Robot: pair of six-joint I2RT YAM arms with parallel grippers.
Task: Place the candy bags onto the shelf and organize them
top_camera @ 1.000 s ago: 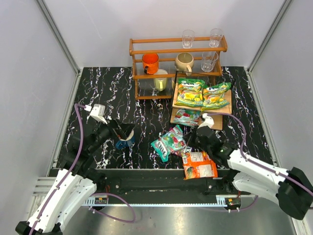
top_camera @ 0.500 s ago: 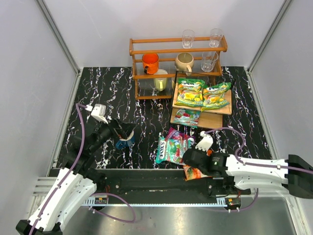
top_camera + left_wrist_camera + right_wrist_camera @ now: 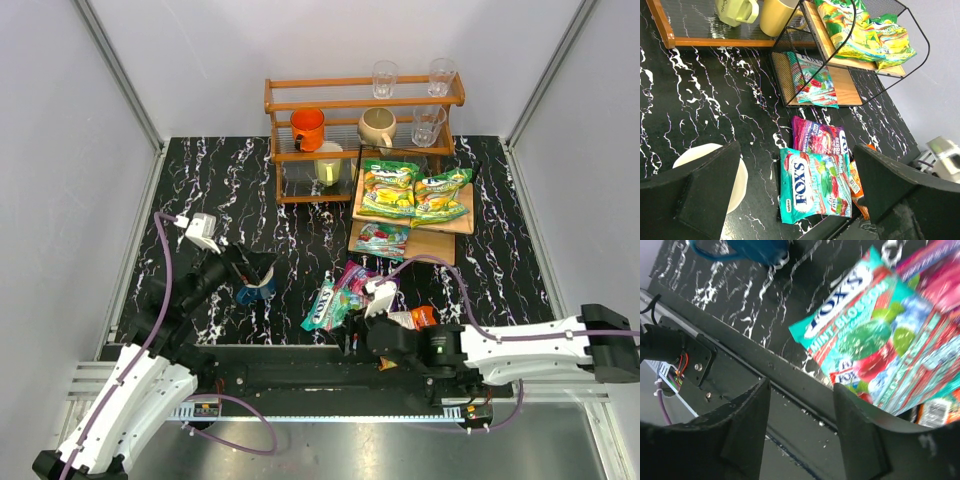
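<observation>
The shelf stands at the right. Two green-yellow candy bags lie on its upper board and a teal one on the lower board. On the table lie a teal FOX'S bag, a purple bag and an orange bag, the orange one partly under my right arm. My right gripper hangs open and empty over the table's near rail, just short of the teal bag. My left gripper is open above the mug.
A blue-and-cream mug sits under my left gripper. An orange-brown railed rack with cups and glasses stands at the back, touching the shelf's left side. The black front rail runs close below the bags.
My right arm swung back from the shelf to the near edge and its gripper opened. The teal bag now lies farther left. The left arm has not moved.
</observation>
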